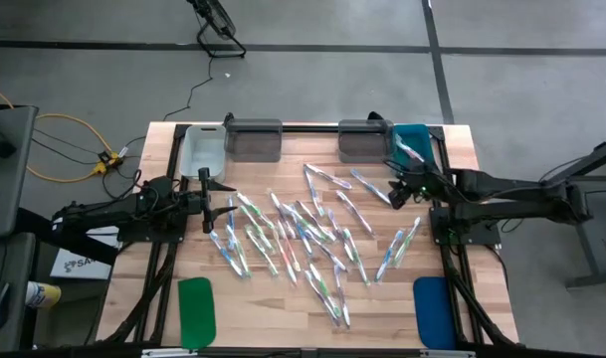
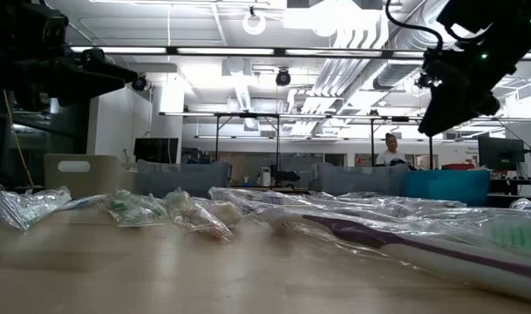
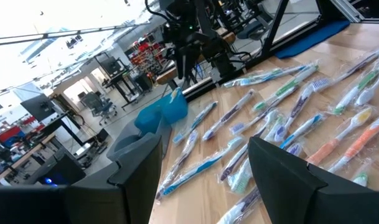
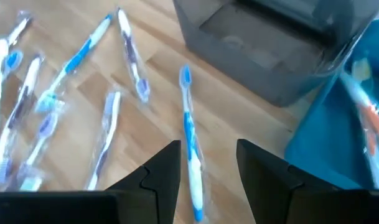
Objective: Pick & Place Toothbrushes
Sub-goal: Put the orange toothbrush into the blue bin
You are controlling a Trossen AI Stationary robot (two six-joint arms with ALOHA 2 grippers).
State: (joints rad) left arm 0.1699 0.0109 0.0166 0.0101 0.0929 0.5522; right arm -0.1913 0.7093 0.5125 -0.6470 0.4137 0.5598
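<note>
Desk: a pale wooden-plank desk [image 1: 312,308] on a dark frame, seen from above, with both dark arms reaching in from its sides.
Toothbrushes: clear-wrapped toothbrushes with green, blue, pink and purple accents [image 1: 303,234] lie scattered loose across the middle of the desk; a few more lie toward the right side [image 1: 397,249].
Bins: along the far edge stand a light grey-blue plastic bin [image 1: 203,149], two dark grey plastic bins [image 1: 255,139] [image 1: 364,139] and a teal plastic bin [image 1: 412,144]; the teal bin holds at least one wrapped toothbrush [image 4: 363,112].
Pads: a flat green pad [image 1: 196,310] and a flat blue pad [image 1: 432,310] lie at the near corners.
Left end effector: the left end effector [image 1: 205,204] hovers over the left end of the scatter, fingers spread wide and empty, the brushes showing between them in the left wrist view [image 3: 205,171].
Right end effector: the right end effector [image 1: 397,189] hangs raised near the teal bin and the right-hand dark grey bin, fingers parted with nothing between them; a blue-handled toothbrush [image 4: 189,140] lies on the desk beneath the gap.
Writing: a white sheet on the floor left of the desk [image 1: 74,261] bears dark letters beginning "SA"; the rest is cut off.
Hard to make out: in the low view the wrappers blur into a glinting heap [image 2: 248,209], and one purple-handled brush [image 2: 439,249] fills the foreground out of focus.
Background: a person [image 2: 390,153] sits far off in the room behind the desk.
</note>
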